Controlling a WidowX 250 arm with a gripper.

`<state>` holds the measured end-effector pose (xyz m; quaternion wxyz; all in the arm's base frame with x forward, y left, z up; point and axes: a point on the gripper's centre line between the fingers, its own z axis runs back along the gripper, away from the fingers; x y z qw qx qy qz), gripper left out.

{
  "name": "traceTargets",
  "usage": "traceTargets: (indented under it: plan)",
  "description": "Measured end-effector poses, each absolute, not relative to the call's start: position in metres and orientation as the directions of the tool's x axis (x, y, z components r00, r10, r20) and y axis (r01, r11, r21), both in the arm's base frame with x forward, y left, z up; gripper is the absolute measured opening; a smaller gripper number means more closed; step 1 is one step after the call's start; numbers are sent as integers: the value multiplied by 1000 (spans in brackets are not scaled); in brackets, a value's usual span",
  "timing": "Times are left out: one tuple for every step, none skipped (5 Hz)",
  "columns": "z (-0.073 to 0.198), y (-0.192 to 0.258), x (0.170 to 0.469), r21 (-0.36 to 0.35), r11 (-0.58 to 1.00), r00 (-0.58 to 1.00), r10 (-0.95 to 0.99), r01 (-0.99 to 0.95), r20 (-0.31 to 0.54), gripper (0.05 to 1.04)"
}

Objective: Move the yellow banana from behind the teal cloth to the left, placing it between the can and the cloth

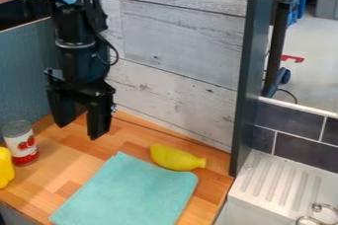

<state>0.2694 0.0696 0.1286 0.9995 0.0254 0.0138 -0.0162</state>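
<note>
Camera view: your black, spread-fingered hand [80, 131] is hanging above the wooden table [86, 156], needing clearance beside the red-and-white cylindrical can [21, 145].

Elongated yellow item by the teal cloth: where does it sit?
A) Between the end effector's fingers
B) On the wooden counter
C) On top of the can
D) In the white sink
B: the elongated yellow item lies on the wooden counter at the edge of the teal cloth, apart from the open end effector.
</note>
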Motion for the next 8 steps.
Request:
traceTargets:
  plan:
    - [122, 69, 269, 41, 999, 998, -28, 30, -54, 1003]
    - [101, 59, 288, 34, 998, 995, 59, -56, -85, 1003]
    - [98, 41, 307, 32, 994, 984, 109, -106, -144, 1003]
    - [99, 31, 320, 9, 962, 956, 271, -272, -113, 1003]
    - [99, 25, 328, 10, 919, 916, 394, -395, -72, 1003]
    - [83, 24, 333, 89, 834, 839, 541, -545, 60, 1002]
    - [76, 21, 338, 56, 751, 748, 642, -657, 165, 1003]
    - [70, 20, 343, -6, 706, 690, 693, -708, 209, 1003]
